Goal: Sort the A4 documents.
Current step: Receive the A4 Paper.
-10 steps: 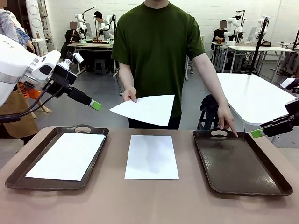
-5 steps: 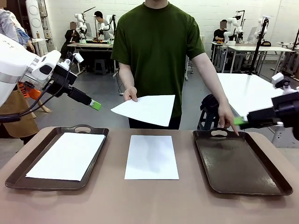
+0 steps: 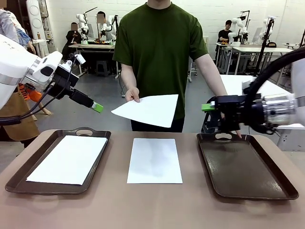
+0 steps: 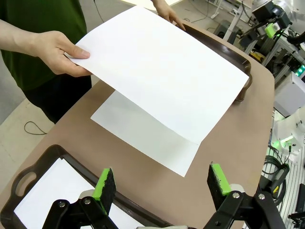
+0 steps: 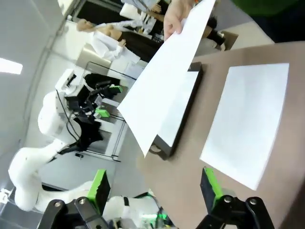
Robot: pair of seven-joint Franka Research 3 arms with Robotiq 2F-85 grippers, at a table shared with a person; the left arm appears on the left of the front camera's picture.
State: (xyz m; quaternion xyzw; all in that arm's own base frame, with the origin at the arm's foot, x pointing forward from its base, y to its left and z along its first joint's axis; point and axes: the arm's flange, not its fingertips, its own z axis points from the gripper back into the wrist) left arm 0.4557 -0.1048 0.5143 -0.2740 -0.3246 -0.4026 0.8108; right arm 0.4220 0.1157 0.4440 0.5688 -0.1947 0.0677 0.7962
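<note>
The brown table [image 3: 152,205] is lying below both grippers, and a person [image 3: 159,47] in a green shirt is standing at its far side, between the two.

The left tray [image 3: 43,189] is sitting beneath the left gripper [image 3: 97,107]. The right tray [image 3: 248,171] is lying below and just on the near side of the right gripper [image 3: 208,107], with its dark bottom showing bare.

Three white sheets are showing:
- The person's hand [image 3: 132,96] is holding the raised sheet [image 3: 148,110] in the air, between the two grippers and about level with them. It is touching neither.
- The middle sheet [image 3: 155,161] is lying flat on the table, lower than both grippers and between the trays.
- The tray sheet [image 3: 69,160] is resting inside the left tray, under the left gripper.

From the left wrist, the left gripper [image 4: 162,181] is spreading its green pads [image 4: 104,183] wide with nothing between them. The raised sheet is floating ahead of them, over the middle sheet.

From the right wrist, the right gripper [image 5: 154,187] is likewise gaping and empty. The raised sheet is hanging out in front of its fingers [image 5: 209,186].

The person's other hand [image 3: 234,133] seems to be touching the far handle of the right tray. The right gripper is covering most of it, so I cannot be sure.
</note>
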